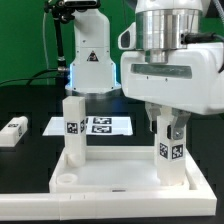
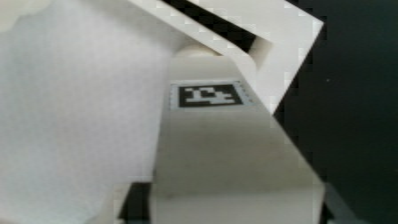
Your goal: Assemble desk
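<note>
My fingers (image 1: 160, 130) are clenched on a tagged leg (image 1: 170, 150), which stands upright in the panel (image 1: 120, 178) corner straight below my gripper (image 1: 169, 128); the wrist view shows that leg's tag (image 2: 210, 96) close up; a second leg (image 1: 72, 125) stands in the opposite corner; beyond lies the marker board (image 1: 95, 126); another leg (image 1: 14, 131) lies well apart on the table (image 1: 25, 160).

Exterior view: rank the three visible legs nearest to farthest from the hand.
1. Right leg, upright on the panel, between the fingers of the hand.
2. Left leg, upright at the panel's left corner.
3. Loose leg, lying on the table far left.
</note>
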### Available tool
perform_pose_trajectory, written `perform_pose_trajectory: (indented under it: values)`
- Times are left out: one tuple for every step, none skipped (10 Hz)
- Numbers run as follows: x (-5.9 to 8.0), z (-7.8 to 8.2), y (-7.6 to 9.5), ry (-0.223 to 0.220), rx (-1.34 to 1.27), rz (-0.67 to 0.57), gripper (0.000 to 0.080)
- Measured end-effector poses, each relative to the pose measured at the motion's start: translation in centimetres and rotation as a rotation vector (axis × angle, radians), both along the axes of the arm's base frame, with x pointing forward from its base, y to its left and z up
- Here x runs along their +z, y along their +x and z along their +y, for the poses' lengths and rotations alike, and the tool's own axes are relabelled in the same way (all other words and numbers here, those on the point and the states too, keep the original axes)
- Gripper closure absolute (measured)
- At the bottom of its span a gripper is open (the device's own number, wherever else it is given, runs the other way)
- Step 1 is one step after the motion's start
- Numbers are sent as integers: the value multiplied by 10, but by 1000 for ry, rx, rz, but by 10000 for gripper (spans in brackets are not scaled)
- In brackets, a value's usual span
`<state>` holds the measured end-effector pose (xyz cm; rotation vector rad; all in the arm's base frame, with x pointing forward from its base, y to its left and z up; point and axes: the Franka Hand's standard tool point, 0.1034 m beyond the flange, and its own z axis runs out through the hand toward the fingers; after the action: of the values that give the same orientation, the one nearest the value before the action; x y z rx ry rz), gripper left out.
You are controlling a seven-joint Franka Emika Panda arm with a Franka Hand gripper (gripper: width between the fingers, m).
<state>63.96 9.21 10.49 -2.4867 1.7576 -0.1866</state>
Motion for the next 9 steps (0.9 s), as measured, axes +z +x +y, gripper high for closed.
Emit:
perform_pose_trajectory:
  values:
    - [-1,3,-1,33,-190,16,509]
    - [-1,3,-1,68,-347,28,509]
    - [-1,4,-2,88,-474,31,508]
    - [-1,5,-3,97,-565,32,508]
    - [-1,3,-4,100,-637,31,508]
    - [-1,-1,-4,101,-677,31,508]
    - [-1,-4,-5,103,-692,32,507]
    - [-1,-8,-5,107,-746,33,506]
    - [-1,-9,-6,106,-749,33,506]
